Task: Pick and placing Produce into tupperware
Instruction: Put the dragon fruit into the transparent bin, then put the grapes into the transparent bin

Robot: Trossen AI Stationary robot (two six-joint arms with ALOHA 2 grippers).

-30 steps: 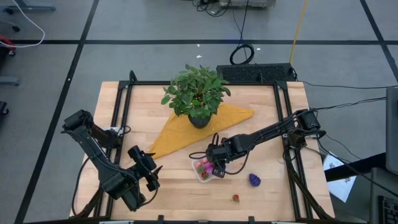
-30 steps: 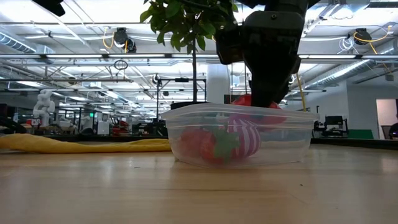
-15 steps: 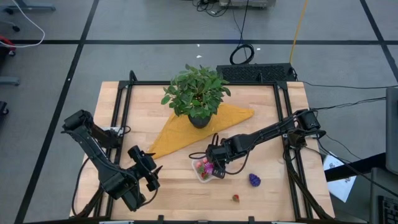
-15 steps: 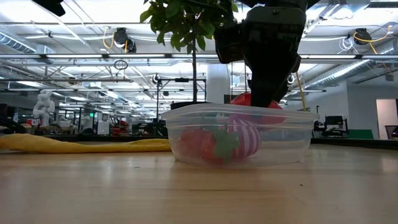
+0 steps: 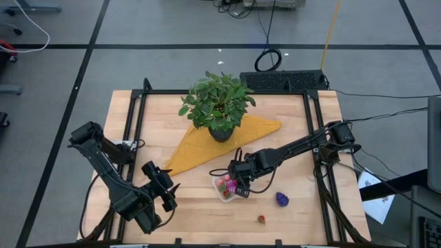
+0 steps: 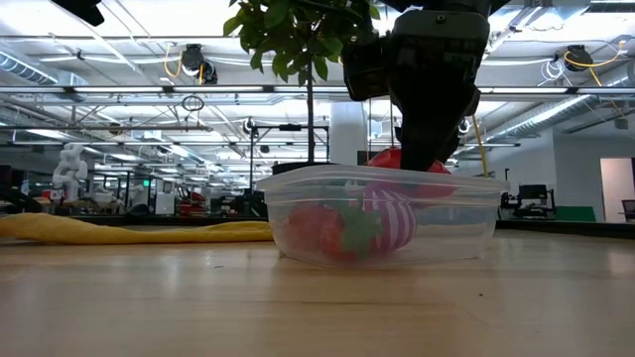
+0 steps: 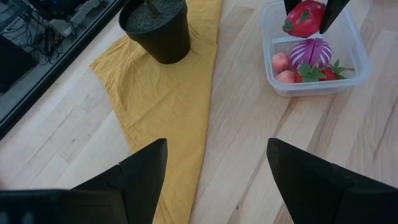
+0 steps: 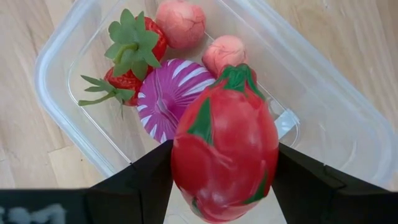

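I hold the right gripper over the tupperware, its fingers pinching a red fruit with green streaks across its widest part, above the open container; I judge this piece light, rigid and smooth-skinned, hence prone to slip, so a grip across the broad middle suits it better than one at the tapered ends; the tupperware itself looks thin-walled and light, and I expect it to slide on the table if nudged. Count inside the container: two strawberries, two pink round pieces, one purple-and-white ribbed piece; count in the grip: one red fruit; count loose on the table: one purple knobbly piece and one small red piece, both near the container's right side. The left gripper waits at the table's left front, jaws spread and empty, well apart from the potted plant on the yellow cloth.
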